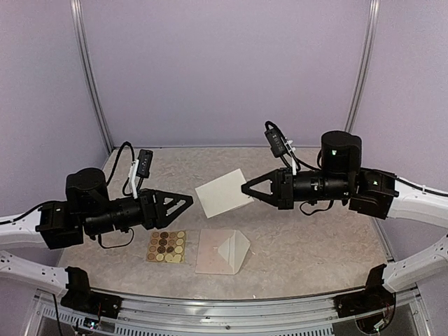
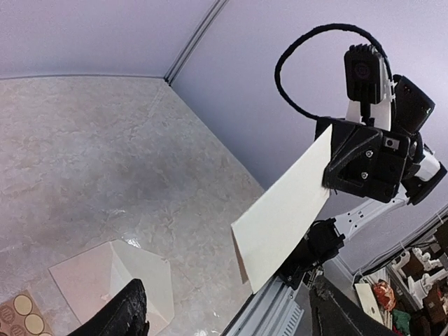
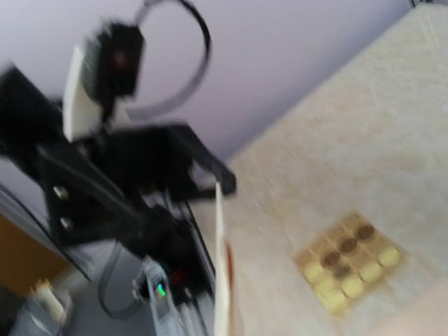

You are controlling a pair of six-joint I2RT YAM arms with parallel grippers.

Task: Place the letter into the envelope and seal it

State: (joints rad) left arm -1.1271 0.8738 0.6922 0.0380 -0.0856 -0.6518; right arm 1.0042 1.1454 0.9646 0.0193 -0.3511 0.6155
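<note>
A small sheet of round stickers (image 1: 166,246), cream and brown discs in rows, lies flat on the mottled beige worktop (image 1: 315,241). It sits under the left pincer (image 1: 189,201), a little to its near side, and well left of the right pincer (image 1: 245,188). Pale lavender walls (image 1: 224,70) rise beyond both pincers, with grey metal posts (image 1: 89,77) at the corners.

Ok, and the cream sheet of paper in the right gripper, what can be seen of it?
The cream rectangular paper letter hangs clear of the beige marbled table, pinched at one edge by the right gripper; nothing else touches it. It looks thin, flat and tilted on a diagonal. The left wrist view shows a second layer at its lower corner, so it seems folded. The faces in view are plain, no print showing.
</note>
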